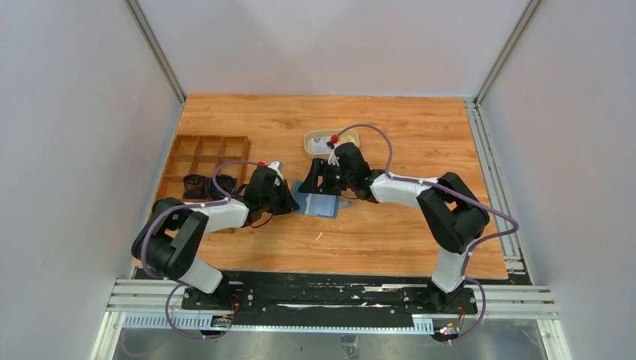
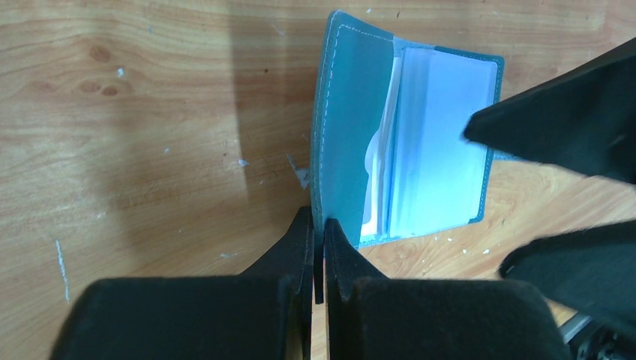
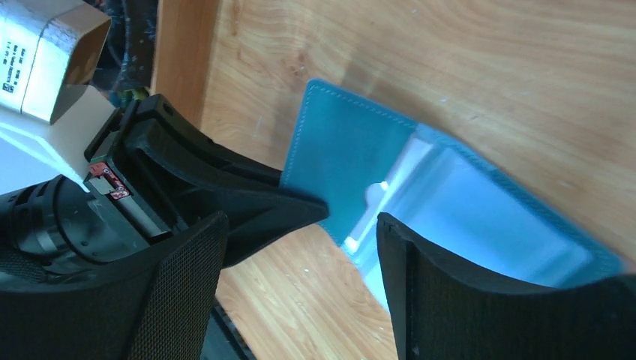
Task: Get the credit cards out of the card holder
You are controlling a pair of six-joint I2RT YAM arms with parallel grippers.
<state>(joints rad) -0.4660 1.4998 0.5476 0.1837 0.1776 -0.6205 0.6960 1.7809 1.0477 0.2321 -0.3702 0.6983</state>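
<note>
The credit cards (image 2: 377,169) are sitting tucked in the pale pocket of the card holder (image 2: 352,135), with only a thin white edge peeking out at the notch. The card holder is lying open in the middle of the table (image 1: 375,240), one side flat, one side standing up. The left gripper (image 2: 319,238) is pinching the standing side, jaws squeezed tight on its edge. The right gripper (image 3: 300,225) is hanging over the open pocket, jaws wide apart, holding nothing. The cards are looking thin, light, stiff and slippery, so I am guessing the peeking edge is the best spot to grab. The holder is looking soft and bendy, so it may flop or slide.
</note>
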